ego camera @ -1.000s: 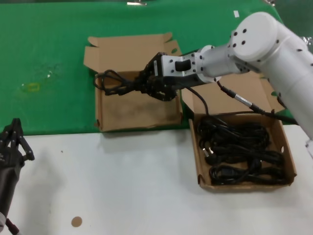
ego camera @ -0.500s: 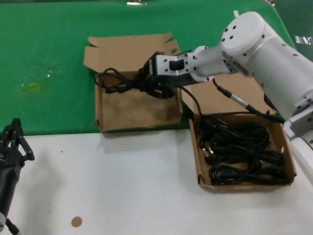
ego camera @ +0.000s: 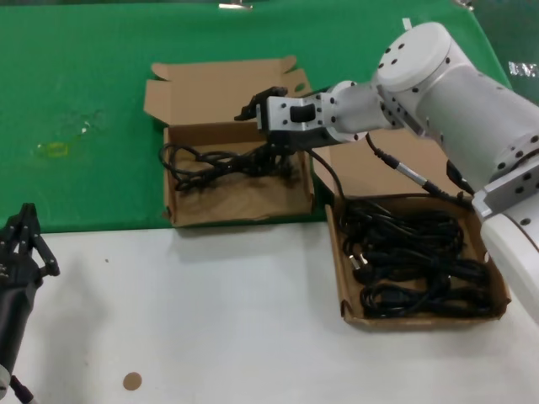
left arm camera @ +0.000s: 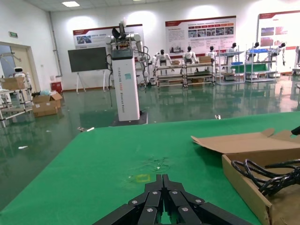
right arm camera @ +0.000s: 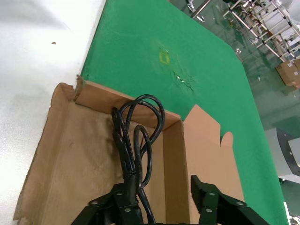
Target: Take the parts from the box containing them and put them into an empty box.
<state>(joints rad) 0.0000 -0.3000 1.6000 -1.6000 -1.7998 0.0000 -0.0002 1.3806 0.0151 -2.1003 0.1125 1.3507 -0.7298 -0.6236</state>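
Two brown boxes sit open on the surface [ego camera: 210,303]. One box, the empty box [ego camera: 238,198], lies on the green mat [ego camera: 84,101], on the left of the other. It now has one black cable bundle [ego camera: 215,162] lying inside it, near its back wall. The loops of the cable reach to the box's left wall. The other box, the full box [ego camera: 349,290], sits to the right on the white part of the surface. It holds a pile of black cables [ego camera: 413,261].

The right arm reaches across from the right, over the empty box. The right claw [ego camera: 268,133] hangs above the right end of the cable bundle. Its fingers are partly open and hold nothing. In the right wrist view the cable bundle [right arm camera: 136,140] lies on the box floor under the open fingers [right arm camera: 213,201].

The left claw [ego camera: 21,244] waits low at the left edge of the surface, well apart from both boxes. Its fingers are pressed together and hold nothing.
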